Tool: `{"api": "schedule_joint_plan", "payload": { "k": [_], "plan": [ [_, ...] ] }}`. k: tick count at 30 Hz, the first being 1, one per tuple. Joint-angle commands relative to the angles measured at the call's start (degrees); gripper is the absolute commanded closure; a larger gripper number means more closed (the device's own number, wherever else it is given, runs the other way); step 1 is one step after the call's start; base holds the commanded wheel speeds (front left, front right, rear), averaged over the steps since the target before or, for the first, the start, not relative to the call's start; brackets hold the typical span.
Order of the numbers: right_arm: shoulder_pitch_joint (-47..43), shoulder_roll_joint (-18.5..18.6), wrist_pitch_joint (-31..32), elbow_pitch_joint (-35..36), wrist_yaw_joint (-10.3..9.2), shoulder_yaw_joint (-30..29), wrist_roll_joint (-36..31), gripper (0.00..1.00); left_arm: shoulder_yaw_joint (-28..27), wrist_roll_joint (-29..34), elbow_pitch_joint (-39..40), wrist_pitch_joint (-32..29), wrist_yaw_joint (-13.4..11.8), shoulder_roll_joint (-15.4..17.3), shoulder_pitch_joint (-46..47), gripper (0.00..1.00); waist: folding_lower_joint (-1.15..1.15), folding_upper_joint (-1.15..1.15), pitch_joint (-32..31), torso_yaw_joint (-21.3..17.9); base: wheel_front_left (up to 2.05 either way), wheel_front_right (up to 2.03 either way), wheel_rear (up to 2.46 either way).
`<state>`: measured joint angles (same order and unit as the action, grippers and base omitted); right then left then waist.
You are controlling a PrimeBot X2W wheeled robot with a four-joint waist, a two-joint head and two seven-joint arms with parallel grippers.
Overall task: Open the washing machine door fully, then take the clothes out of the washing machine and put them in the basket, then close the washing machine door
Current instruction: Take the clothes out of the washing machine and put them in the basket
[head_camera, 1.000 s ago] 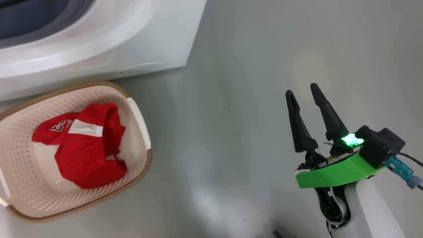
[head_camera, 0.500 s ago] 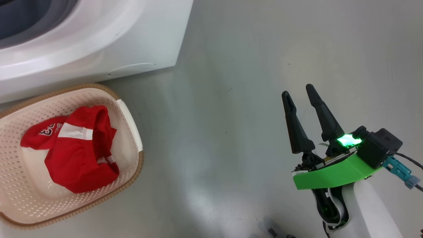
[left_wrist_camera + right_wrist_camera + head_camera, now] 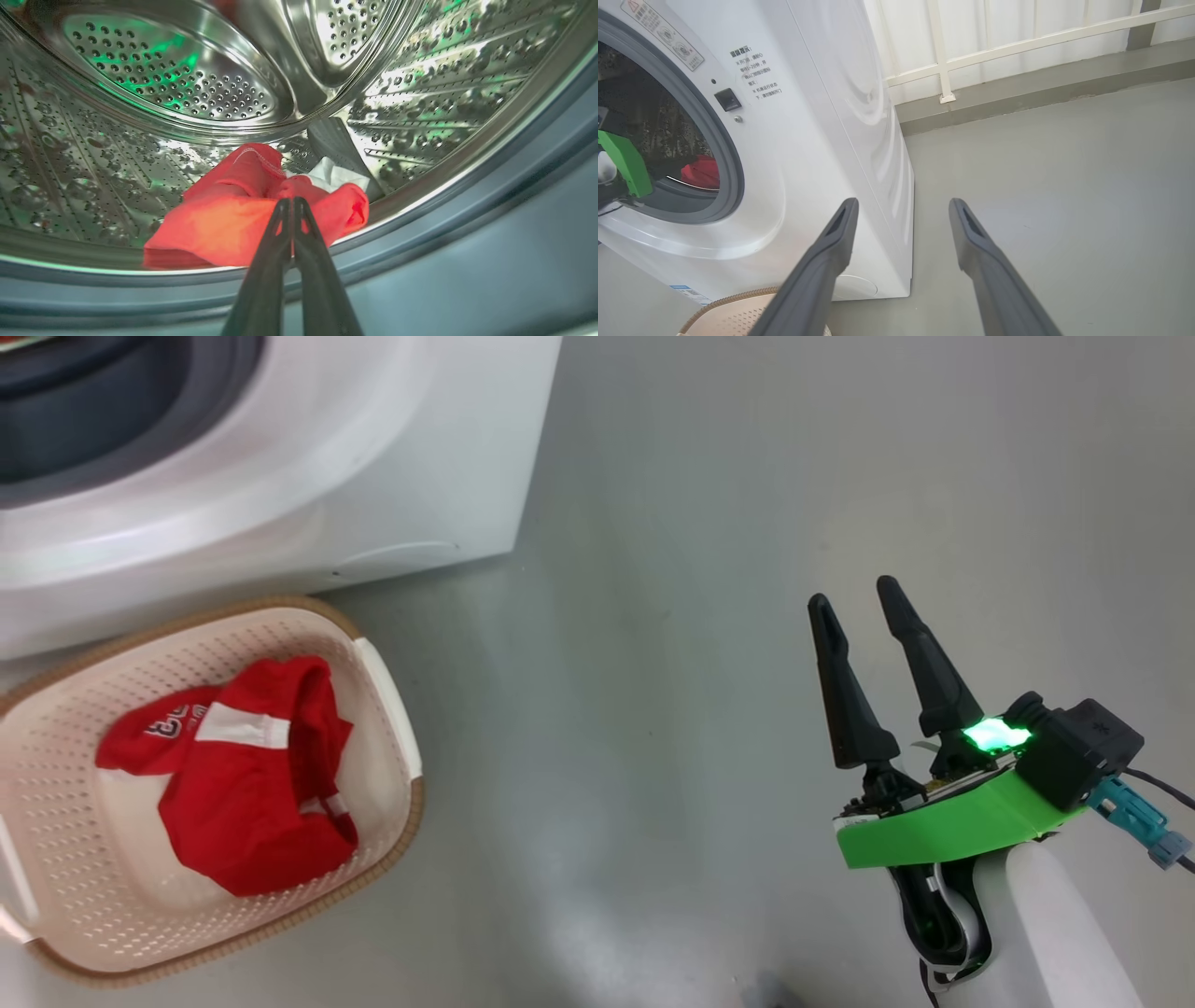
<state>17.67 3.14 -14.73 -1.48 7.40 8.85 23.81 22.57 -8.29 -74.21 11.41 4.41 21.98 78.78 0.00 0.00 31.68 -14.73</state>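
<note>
The head camera has shifted, not the basket. Head view: a red garment lies in it, by the washing machine; your right end effector waits released, aside. Left wrist view: your left end effector is clenched on red clothes in the drum, to pull them out. Right wrist view: its green bracket sits inside the grey gasket.

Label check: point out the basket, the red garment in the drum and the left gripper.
basket (image 3: 390, 695), head view, white side handle.
red garment in the drum (image 3: 219, 224), left wrist view, its front fold.
left gripper (image 3: 292, 203), left wrist view, between its closed fingertips.
</note>
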Motion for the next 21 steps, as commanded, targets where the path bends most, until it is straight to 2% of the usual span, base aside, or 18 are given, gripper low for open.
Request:
{"api": "schedule_joint_plan", "payload": {
  "k": [1, 6, 11, 21],
  "plan": [
    [-1.4, -0.3, -0.3, 0.9, 0.09, 1.0, -0.7, 0.0, -1.9, -2.3, 1.3, 1.8, 1.1, 1.6, -1.3, 1.0, 0.0, 0.0, -1.8, 1.1, 0.0, 0.0, 0.0],
    [-2.5, -0.3, -0.3, 0.4, 0.09, 0.7, -1.5, 0.0, -5.1, -6.9, 3.6, 3.4, 2.2, 0.1, -5.2, 1.0, 0.0, 0.0, -4.6, 2.2, 0.0, 0.0, 0.0],
    [-3.4, -0.3, -0.3, -0.1, 0.09, 0.2, -2.3, 0.0, -7.9, -10.0, 9.8, 3.6, 2.7, -0.3, -9.6, 1.0, 0.0, 0.0, -6.6, 3.2, 0.0, 0.0, 0.0],
    [-5.9, -0.3, -0.3, -0.9, 0.09, -1.4, -4.4, 0.0, -16.9, -13.7, 30.0, 3.6, 3.0, -2.2, -25.1, 1.0, 0.0, 0.0, -10.9, 6.3, 0.0, 0.0, 0.0]
  ]
}}
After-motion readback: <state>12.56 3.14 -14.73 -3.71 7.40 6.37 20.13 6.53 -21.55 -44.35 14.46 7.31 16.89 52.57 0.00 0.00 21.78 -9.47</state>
